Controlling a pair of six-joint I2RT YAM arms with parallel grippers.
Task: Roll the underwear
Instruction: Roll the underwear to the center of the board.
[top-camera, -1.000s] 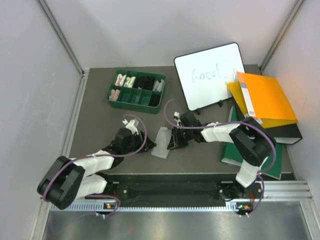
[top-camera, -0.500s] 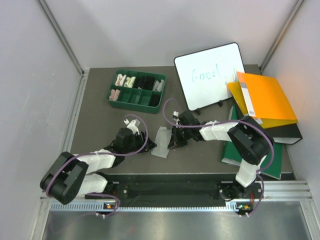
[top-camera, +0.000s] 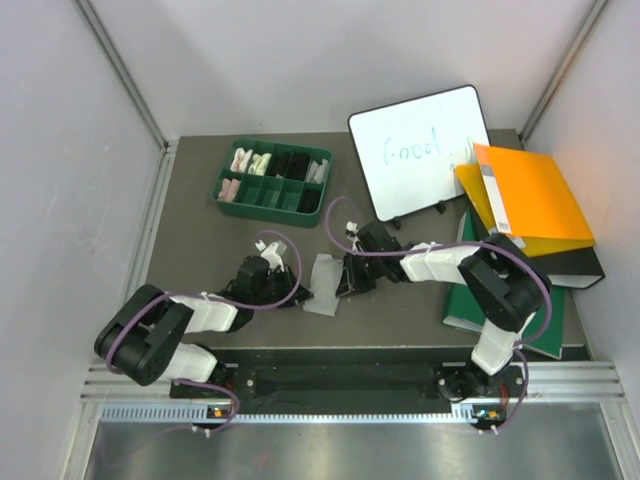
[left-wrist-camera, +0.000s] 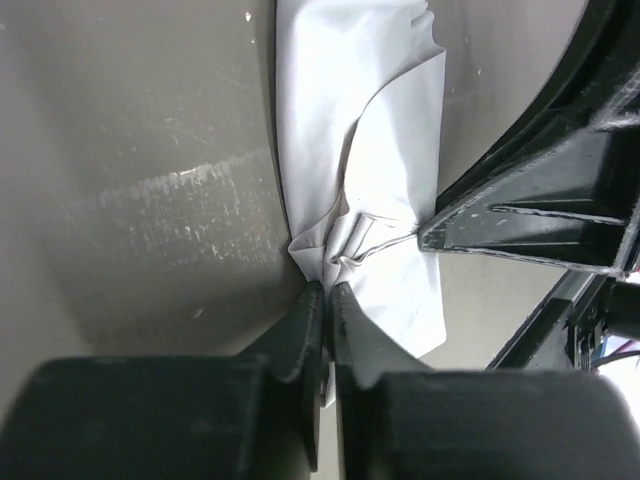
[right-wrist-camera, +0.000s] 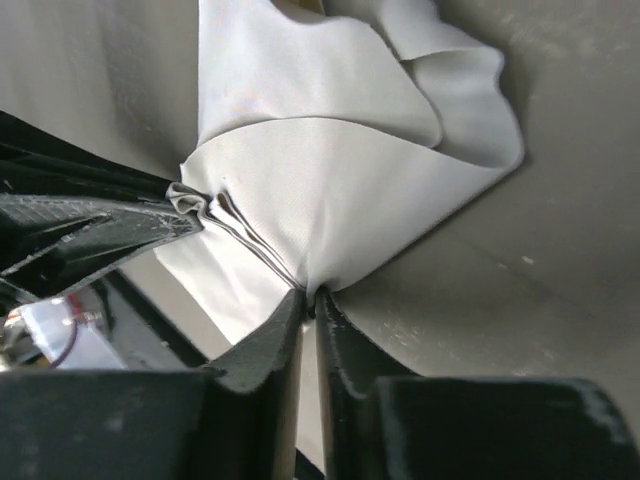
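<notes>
The grey underwear (top-camera: 322, 283) is lying crumpled on the tabletop (top-camera: 200, 250), just below the middle of the top view, between your two tools. You are gripping it from both sides. The left tool (left-wrist-camera: 327, 298) is clenched on a small peak of cloth at the left-hand edge, and the right tool (right-wrist-camera: 308, 297) is clenched on a pleat at the opposite edge. Neither jaw is showing a gap in the wrist views.

My read is that you are taking the two edges to pull the cloth straight before any rolling starts, since no roll is forming yet. The fabric is bunching into ridges between the grips and one flap is folding over the rest.

You are working with the tools very near each other, so each one is the other's main obstacle. In each wrist view the opposing finger is sitting right at the gathered folds.

- The green tray (top-camera: 272, 183) of small cloth rolls is sitting toward the upper left, well apart.
- The whiteboard (top-camera: 420, 150) is leaning at the upper right.
- The orange folder (top-camera: 535, 200) and the green folder (top-camera: 462, 310) are stacking at the right edge, near your right arm's elbow.

I am seeing black underwear only in the green tray in these views.
</notes>
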